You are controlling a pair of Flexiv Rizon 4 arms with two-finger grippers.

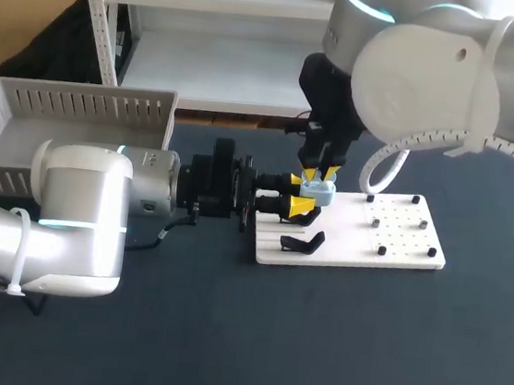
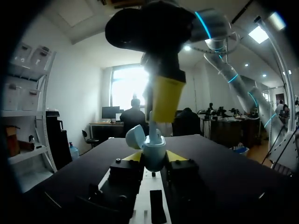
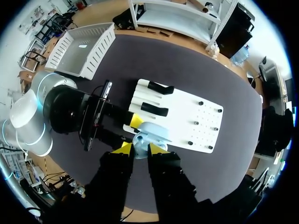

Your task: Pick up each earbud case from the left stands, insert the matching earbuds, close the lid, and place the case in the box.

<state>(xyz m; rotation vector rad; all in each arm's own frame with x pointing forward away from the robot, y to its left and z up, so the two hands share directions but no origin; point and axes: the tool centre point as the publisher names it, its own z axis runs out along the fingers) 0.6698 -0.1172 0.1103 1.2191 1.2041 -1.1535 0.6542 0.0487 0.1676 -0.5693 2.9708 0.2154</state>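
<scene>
A light-blue earbud case (image 1: 321, 193) with its lid up is held over the left part of the white board (image 1: 400, 241). My left gripper (image 1: 299, 194) comes in level from the left and is shut on the case's body (image 2: 153, 153); the open lid (image 2: 136, 136) tilts to one side. Straight above it, my right gripper (image 1: 320, 174) points down, its yellow fingers (image 2: 167, 97) over the case mouth. It is shut on a small pale earbud (image 3: 139, 148), whose thin stem (image 2: 152, 127) reaches down to the case opening.
Two black stands (image 3: 154, 109) lie on the board's left part, and one black stand (image 1: 302, 244) is nearest me. Small black pegs (image 1: 381, 250) dot its right part. The white slatted box (image 1: 80, 117) stands at the table's far left.
</scene>
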